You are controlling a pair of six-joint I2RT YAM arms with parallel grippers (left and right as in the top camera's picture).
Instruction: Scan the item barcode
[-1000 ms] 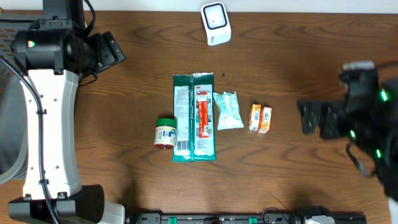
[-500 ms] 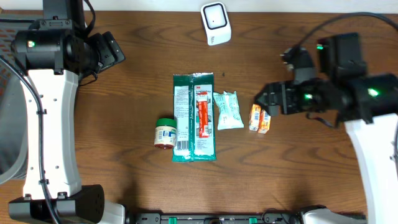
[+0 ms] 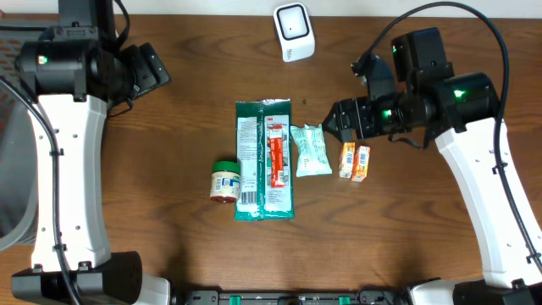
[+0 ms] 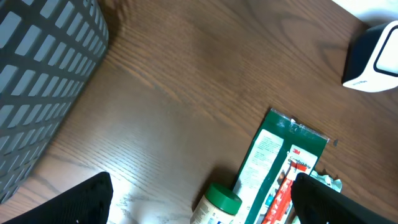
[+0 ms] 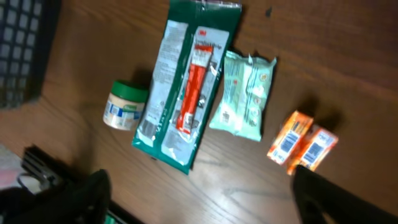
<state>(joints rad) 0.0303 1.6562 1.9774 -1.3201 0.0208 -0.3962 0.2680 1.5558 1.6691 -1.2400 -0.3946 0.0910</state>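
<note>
Well, the brown table [image 3: 423,246] holds everything. The left pincer [image 3: 155,69] hangs far off to one side, wide open, with nothing in it. The right pincer [image 3: 337,124] is spread wide too, and it is empty. It hovers over the little things in the middle.

The biggest thing there is a long green packet [image 3: 265,161], lying flat. At the back edge sits the white scanner [image 3: 293,32]. Just beside the green packet, toward the right arm, lies a pale pack [image 3: 310,150]. It looks soft, light and crinkly, so I think it could slip. Pinching it across its puffy middle seems best.

On the packet's other side is a small jar [image 3: 224,180] with a green lid. Smallest are two orange boxes [image 3: 355,161], touching each other, near the pale pack. They look stiff and light. Squeezing one by its long sides may drag its twin along.

I cannot tell which one is meant for scanning.
</note>
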